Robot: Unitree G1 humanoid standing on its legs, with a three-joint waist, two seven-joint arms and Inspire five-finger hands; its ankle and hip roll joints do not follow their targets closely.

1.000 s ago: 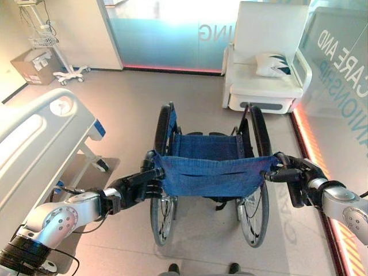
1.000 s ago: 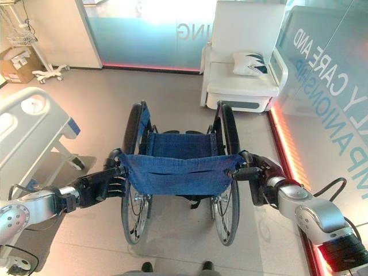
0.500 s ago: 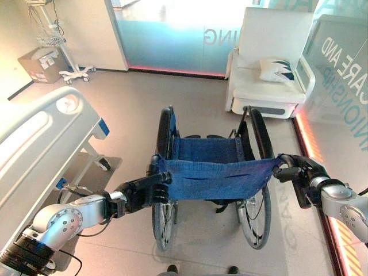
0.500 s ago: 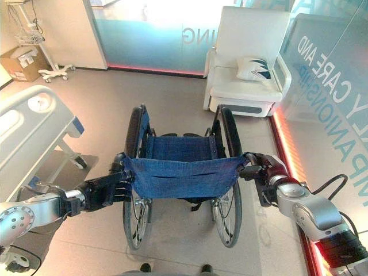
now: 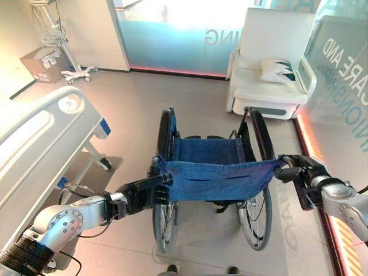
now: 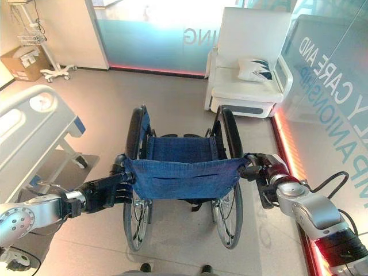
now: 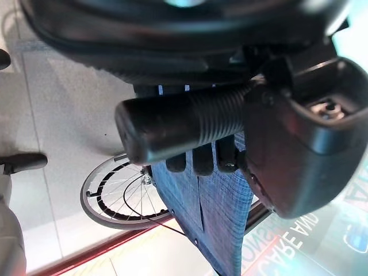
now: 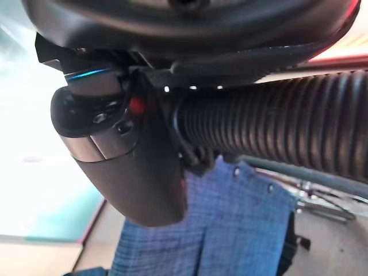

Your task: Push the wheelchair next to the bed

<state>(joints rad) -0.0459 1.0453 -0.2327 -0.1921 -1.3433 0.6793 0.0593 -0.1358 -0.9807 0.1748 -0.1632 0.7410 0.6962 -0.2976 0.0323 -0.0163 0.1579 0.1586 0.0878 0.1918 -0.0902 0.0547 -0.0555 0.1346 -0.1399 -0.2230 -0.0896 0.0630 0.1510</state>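
A wheelchair (image 5: 213,178) with a blue cloth back and seat and black wheels stands on the floor in front of me, facing away. My left hand (image 5: 142,192) is curled round its left push handle (image 7: 178,126). My right hand (image 5: 300,172) is wrapped round the ribbed right push handle (image 8: 287,129). The white bed (image 5: 40,132) stands at the left, its foot end about level with the wheelchair's left wheel (image 5: 163,144), with a strip of floor between them.
A white armchair (image 5: 273,63) with a cushion stands at the back right. A glass wall (image 5: 342,86) runs along the right side. At the back left stand a cardboard box (image 5: 41,63) and a wheeled stand (image 5: 63,54).
The picture has shifted a little: the bed and armchair sit slightly lower and nearer than a second ago. Both hands stay on the handles.
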